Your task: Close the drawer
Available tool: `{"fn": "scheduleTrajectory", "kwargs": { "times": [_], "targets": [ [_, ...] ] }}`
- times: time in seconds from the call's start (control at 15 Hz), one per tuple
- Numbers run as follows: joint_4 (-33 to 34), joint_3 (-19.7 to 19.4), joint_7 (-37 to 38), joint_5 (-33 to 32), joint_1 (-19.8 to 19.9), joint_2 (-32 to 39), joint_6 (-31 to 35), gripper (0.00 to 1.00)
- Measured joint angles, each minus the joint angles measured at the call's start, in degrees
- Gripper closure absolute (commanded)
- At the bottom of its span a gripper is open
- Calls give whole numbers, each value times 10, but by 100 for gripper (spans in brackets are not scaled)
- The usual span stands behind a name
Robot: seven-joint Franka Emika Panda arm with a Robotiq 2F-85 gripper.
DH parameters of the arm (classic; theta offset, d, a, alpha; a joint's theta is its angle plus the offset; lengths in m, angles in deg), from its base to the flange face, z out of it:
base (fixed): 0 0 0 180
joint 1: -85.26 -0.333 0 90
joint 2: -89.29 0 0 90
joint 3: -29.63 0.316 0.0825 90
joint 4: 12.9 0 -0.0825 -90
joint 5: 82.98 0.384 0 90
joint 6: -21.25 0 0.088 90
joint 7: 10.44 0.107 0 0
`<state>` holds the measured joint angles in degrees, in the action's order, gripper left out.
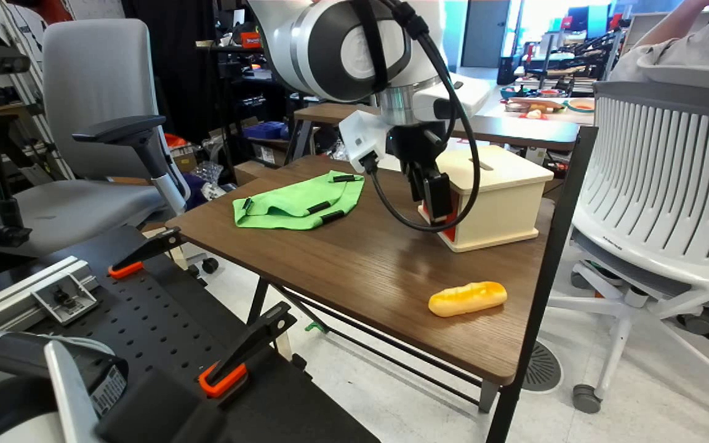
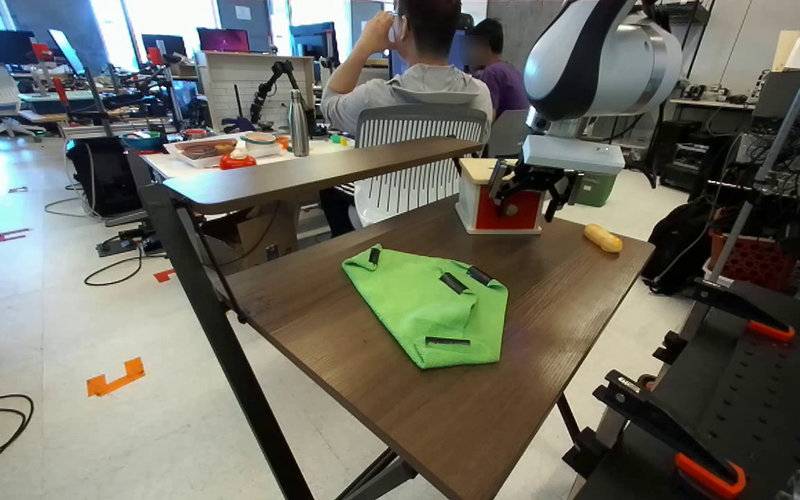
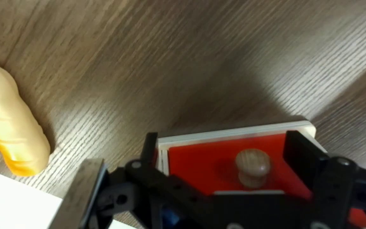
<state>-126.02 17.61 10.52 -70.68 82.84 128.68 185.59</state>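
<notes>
- The small red-orange drawer (image 3: pixel 202 162) with a flat painted front panel sits in the cream, box-shaped wooden case (image 2: pixel 468 200), right of centre in both exterior views and at lower centre-right of the wrist frame.
- The black two-finger gripper (image 3: pixel 222 140) has its fingers (image 3: pixel 300 152) spread wide, pinching nothing; the round wood-grained knob (image 3: pixel 253 163) shows in the gap, clear of both.
- In the wrist frame the left-hand finger lies by the panel's left edge, while the right-hand one overlaps its right part; contact I cannot tell.
- The panel's long edge there runs left to right, rising slightly rightward, roughly in line with the fingers' spread.
- The panel looks nearly flush, though any gap is hidden.
- My judgement: the fingers are on the panel's outer side, so closing calls for a push inward, rightward in an exterior view along the case's pale side wall (image 1: pixel 502 203), minding the protruding knob.
</notes>
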Motion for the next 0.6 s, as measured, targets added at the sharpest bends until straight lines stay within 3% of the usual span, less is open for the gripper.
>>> {"fn": "scheduleTrajectory", "kwargs": {
  "times": [0.33, 0.6],
  "targets": [
    [-51, 2, -10, -22, -18, -22, 0, 0],
    [-110, 26, -61, -32, -17, -71, -4, 0]
  ]
}}
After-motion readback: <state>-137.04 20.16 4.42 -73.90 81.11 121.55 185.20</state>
